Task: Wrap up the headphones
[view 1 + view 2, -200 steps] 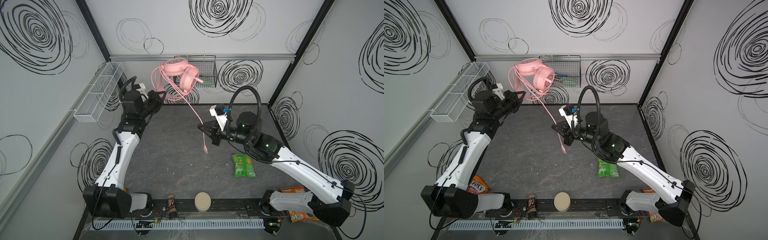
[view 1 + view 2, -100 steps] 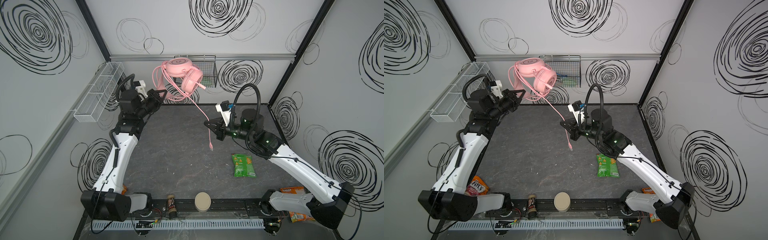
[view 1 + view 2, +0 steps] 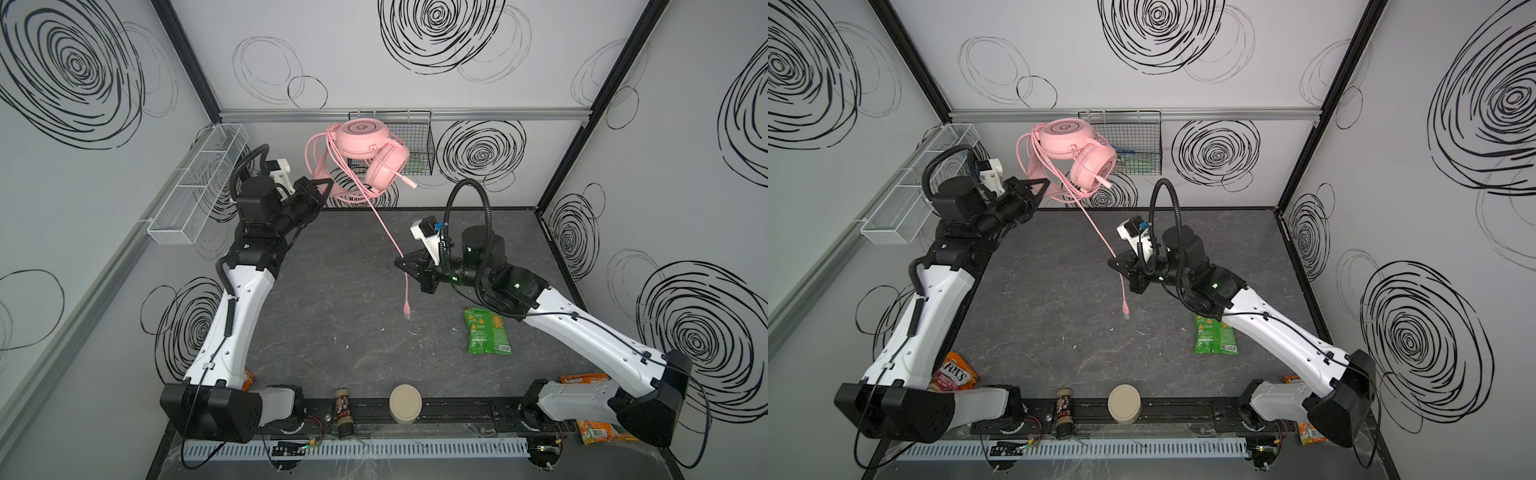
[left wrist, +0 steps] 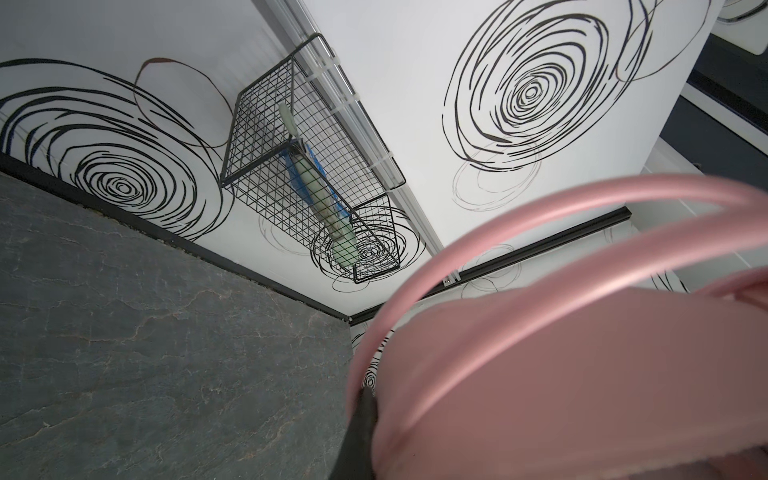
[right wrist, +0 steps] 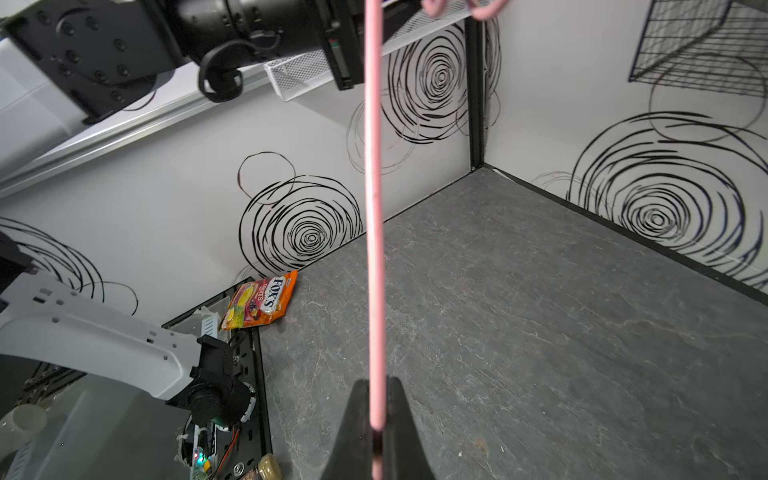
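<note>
The headphones hang in the air at the upper middle of both top views, the left hand clenched on their headband and the right hand pinched tight on the cable near frame centre, its plug end dangling free. Behind them the black wire basket on the back wall holds a pale green object and a blue item, neither clear enough to name.

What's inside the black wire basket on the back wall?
A pale green tube-like item with something blue. In both top views the headphones cover the basket's left part.
</note>
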Motion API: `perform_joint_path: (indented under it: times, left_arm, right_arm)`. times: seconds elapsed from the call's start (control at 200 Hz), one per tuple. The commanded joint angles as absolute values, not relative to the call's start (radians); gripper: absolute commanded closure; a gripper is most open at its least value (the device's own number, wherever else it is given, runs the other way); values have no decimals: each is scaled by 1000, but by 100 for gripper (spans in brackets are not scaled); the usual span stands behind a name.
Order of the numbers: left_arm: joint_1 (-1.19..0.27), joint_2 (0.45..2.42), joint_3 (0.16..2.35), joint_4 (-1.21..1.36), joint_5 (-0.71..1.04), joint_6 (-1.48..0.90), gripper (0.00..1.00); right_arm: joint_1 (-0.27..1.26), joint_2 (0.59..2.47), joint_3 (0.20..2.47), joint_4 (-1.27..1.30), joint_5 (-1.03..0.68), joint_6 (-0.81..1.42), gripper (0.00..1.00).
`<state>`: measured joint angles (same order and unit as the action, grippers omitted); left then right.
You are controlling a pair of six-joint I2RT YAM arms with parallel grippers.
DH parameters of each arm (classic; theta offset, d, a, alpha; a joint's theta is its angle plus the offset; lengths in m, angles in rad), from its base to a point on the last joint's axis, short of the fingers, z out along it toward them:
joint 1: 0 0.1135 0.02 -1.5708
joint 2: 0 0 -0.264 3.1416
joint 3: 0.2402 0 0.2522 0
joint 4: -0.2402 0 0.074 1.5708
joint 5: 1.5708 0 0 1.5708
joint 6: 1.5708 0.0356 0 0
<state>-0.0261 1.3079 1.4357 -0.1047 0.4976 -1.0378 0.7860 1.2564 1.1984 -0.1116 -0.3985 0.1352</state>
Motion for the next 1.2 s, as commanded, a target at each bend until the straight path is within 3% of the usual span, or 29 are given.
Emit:
perform_joint_path:
  times: [0.0,0.43,0.906,1.196]
  left_arm:
    - [-18,1286,1496,66,503,-1083,100]
    - [-83,1250,1521,-118,543,-897,100]
    - [-266,1225,1539,-350,566,-663,100]
    - [-398,1230,1553,-530,478,-479,100]
  right_arm:
    - [719,1236,1142,-115,-457,192,100]
    - [542,1297,1235,-137,-493,148,100]
    - [461,1286,1256,-198,-459,109,100]
    - [370,1251,1299,-234,-397,56,100]
